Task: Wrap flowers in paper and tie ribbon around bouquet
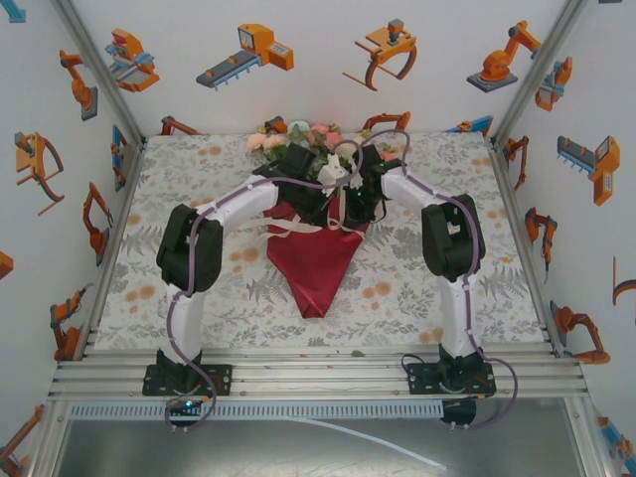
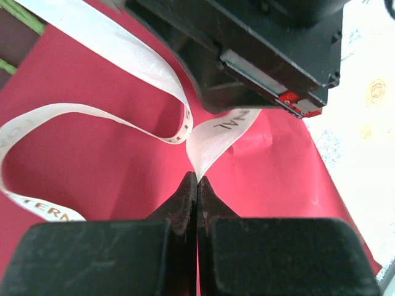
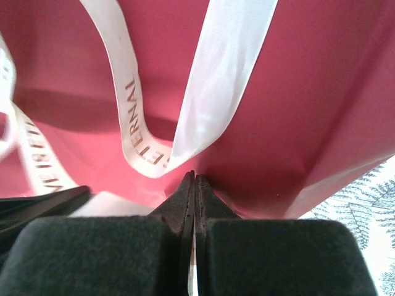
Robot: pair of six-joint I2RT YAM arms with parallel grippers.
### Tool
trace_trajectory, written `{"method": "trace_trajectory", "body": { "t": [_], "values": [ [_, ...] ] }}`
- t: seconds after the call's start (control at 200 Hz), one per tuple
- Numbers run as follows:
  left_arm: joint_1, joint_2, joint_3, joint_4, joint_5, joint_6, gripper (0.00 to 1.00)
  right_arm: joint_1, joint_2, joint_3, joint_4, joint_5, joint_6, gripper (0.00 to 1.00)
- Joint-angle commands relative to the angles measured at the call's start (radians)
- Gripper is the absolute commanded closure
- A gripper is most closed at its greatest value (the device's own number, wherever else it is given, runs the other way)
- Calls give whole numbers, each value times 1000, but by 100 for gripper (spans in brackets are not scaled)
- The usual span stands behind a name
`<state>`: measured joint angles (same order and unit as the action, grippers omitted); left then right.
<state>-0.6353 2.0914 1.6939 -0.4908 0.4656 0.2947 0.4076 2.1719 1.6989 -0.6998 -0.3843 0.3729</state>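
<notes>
Leaf-print tablecloth (image 1: 199, 288), and mid-table lies the crimson paper (image 1: 316, 260) cone with roses (image 1: 298, 139) poking out the far end. Cream ribbon (image 2: 92, 114) loops over it. Left gripper (image 2: 196, 177) and right gripper (image 3: 194, 176) are each pinched tight on a strand.

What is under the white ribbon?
The red paper lies under the ribbon. The flowers poke out at its far end; their stems inside the wrap are hidden.

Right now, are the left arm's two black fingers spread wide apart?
No, the left gripper has its tips pressed together, pinching the ribbon just above the red paper.
</notes>
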Motion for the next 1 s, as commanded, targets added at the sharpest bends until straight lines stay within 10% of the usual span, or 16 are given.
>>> {"method": "trace_trajectory", "body": {
  "t": [0.0, 0.09, 0.215, 0.476, 0.756, 0.996],
  "values": [
    [1, -48, 9, 9, 30, -25, 100, 6, -80, -23, 4, -48, -102, 100],
    [1, -50, 5, 26, 32, -44, 100, 6, -95, -26, 5, -71, -130, 100],
    [4, -33, 9, 48, 20, -80, 100, -2, -115, -16, 3, -68, -105, 76],
    [13, -10, 16, 114, 8, -169, 100, -49, -280, -99, 32, 39, 86, 73],
    [18, 13, 49, 91, -70, -259, 99, -15, -597, -527, 411, 100, 594, 69],
    [18, 47, 77, 108, -108, -343, 96, 83, -567, -633, 609, 198, 887, 60]
  ]
}}
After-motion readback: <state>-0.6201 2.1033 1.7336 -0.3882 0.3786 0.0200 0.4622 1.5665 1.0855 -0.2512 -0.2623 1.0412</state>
